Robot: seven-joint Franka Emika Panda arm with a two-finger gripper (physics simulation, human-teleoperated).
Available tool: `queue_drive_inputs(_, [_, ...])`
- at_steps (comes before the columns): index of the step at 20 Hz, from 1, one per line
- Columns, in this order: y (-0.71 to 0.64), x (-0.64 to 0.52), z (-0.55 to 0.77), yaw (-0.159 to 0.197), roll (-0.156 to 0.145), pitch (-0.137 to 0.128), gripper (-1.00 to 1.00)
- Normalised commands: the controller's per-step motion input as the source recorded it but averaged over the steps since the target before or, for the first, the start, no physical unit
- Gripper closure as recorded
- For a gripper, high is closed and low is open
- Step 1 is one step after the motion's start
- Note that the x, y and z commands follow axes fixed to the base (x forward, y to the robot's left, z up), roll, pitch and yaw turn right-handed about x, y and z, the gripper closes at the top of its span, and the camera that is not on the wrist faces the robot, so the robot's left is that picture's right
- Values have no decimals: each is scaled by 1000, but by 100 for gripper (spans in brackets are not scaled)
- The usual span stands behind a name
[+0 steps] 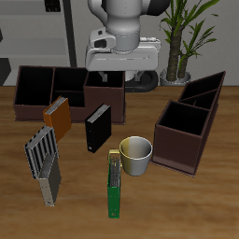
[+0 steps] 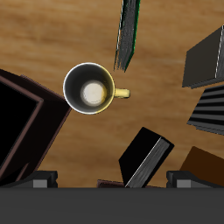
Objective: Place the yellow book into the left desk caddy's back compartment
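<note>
Plainly, my gripper (image 2: pixel 112 182) hung spread and empty. The yellow book (image 1: pixel 114 179) stood on edge just in front of the left desk caddy. I judged it thin, stiff and light, best pinched across its covers.

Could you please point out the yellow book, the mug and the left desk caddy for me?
yellow book (image 1: pixel 114 175): exterior view, its upper edge.
mug (image 1: pixel 136 161): exterior view, outer wall.
left desk caddy (image 1: pixel 177 147): exterior view, front wall.
</note>
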Motion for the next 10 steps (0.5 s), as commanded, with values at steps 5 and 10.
queue_drive_inputs(5, [-361, 188, 95, -2, 46, 18, -100])
queue_drive_inputs(10, [-529, 262, 48, -50, 19, 35, -100])
